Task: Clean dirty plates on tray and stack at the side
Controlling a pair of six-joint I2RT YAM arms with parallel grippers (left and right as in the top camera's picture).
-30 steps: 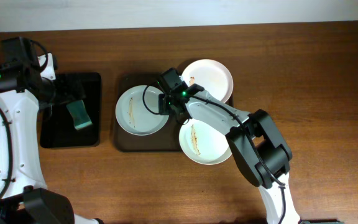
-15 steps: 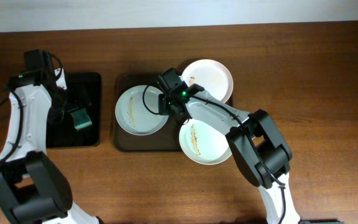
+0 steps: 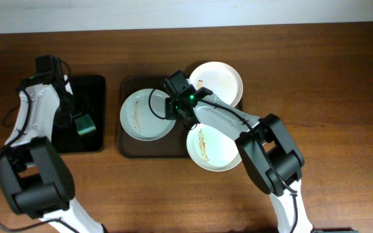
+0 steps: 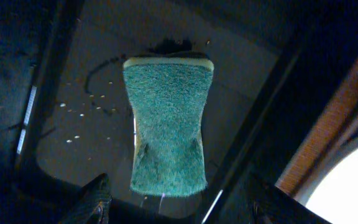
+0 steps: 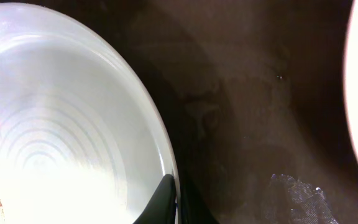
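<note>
left pincer (image 4: 178, 205) apart, straddling green sponge (image 4: 166, 124) on black tray (image 4: 73, 93); right pincer (image 5: 179, 202) clamped on left plate (image 5: 61, 124) rim

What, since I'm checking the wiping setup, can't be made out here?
- Left gripper: left wrist view's bottom edge cuts off all but its fingertips flanking the green hourglass sponge; overhead, its own body covers them.
- Right gripper: right wrist view's bottom edge crops its fingers at the left round white plate's rim.
- Front streaked white plate: overhead, the right arm hides its top edge.
- Rear white plate: right wrist view shows only an overexposed sliver.
</note>
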